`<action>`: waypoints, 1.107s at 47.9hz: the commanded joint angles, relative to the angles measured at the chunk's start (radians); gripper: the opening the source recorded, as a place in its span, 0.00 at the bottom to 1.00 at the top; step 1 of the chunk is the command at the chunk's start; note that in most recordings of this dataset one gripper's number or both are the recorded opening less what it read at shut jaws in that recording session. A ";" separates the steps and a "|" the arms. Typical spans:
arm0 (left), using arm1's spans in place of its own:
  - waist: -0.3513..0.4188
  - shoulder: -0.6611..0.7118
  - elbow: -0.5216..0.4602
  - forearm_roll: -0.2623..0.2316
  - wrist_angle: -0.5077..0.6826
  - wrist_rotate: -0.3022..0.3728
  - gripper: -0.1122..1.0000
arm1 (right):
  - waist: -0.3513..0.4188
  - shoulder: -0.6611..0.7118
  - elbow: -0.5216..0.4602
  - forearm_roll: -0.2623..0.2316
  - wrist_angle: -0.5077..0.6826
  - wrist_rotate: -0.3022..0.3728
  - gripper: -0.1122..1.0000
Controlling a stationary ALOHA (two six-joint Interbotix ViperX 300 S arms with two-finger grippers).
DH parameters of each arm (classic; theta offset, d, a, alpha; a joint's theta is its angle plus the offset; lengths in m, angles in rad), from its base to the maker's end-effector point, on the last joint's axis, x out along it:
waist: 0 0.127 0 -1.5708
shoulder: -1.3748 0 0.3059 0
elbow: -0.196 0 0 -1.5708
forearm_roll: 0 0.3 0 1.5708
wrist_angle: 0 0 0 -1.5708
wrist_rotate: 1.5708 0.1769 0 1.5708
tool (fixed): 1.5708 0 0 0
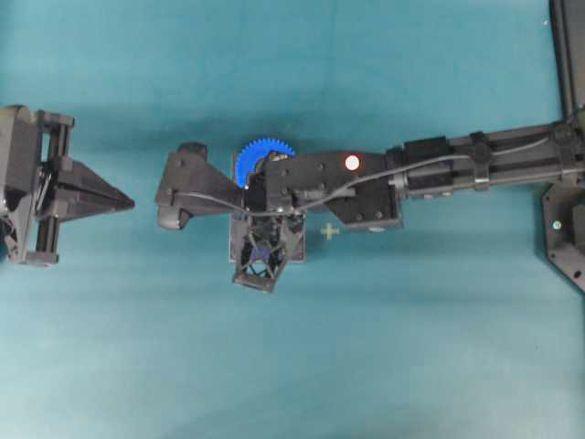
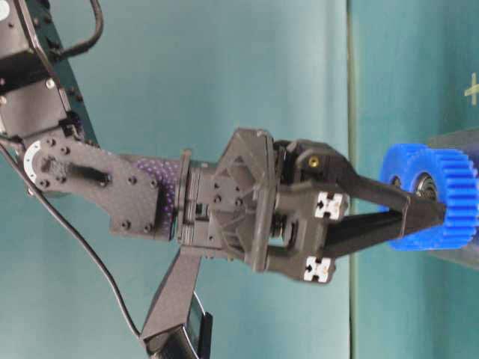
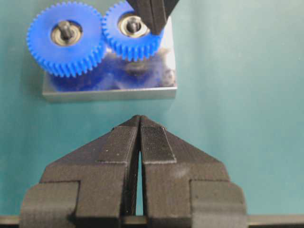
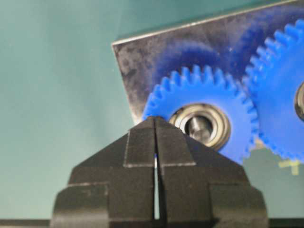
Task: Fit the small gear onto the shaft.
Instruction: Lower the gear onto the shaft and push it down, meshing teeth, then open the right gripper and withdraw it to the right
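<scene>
The small gear (image 4: 209, 102) is bright blue and lies flat on the grey metal plate (image 4: 142, 61). The silvery shaft (image 4: 197, 127) shows through its metal-ringed hub. My right gripper (image 4: 154, 118) is shut, holding nothing, and its joined tips touch the gear's near rim. The left wrist view shows the same: the small gear (image 3: 124, 40) with the right gripper (image 3: 153, 27) coming down on its right side. In the table-level view the shut fingers (image 2: 389, 217) end on the blue gear (image 2: 419, 161). My left gripper (image 3: 139, 118) is shut and empty, a short way from the plate (image 3: 109, 92).
The larger blue gear (image 3: 66, 38) sits on its own peg on the same plate, its teeth meshed with the small gear's. From overhead the right arm (image 1: 366, 178) covers the plate, and only the larger gear (image 1: 260, 154) shows. The left gripper (image 1: 128, 201) is at the far left.
</scene>
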 commanded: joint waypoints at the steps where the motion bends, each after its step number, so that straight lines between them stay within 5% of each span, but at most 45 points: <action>1: -0.002 -0.002 -0.014 0.002 -0.008 -0.002 0.10 | -0.020 -0.080 -0.012 -0.038 0.021 0.009 0.08; 10: -0.002 -0.003 -0.015 0.002 -0.008 -0.002 0.10 | -0.035 -0.173 0.002 -0.121 0.072 0.032 0.08; 23: -0.002 -0.006 -0.018 0.003 -0.008 -0.002 0.10 | -0.040 -0.305 0.158 -0.138 0.049 0.028 0.08; 37: -0.002 -0.006 -0.021 0.003 -0.003 0.000 0.10 | -0.035 -0.503 0.400 -0.141 -0.158 0.040 0.08; 53: -0.009 -0.006 -0.020 0.003 -0.005 0.003 0.10 | -0.017 -0.554 0.546 -0.140 -0.216 0.037 0.08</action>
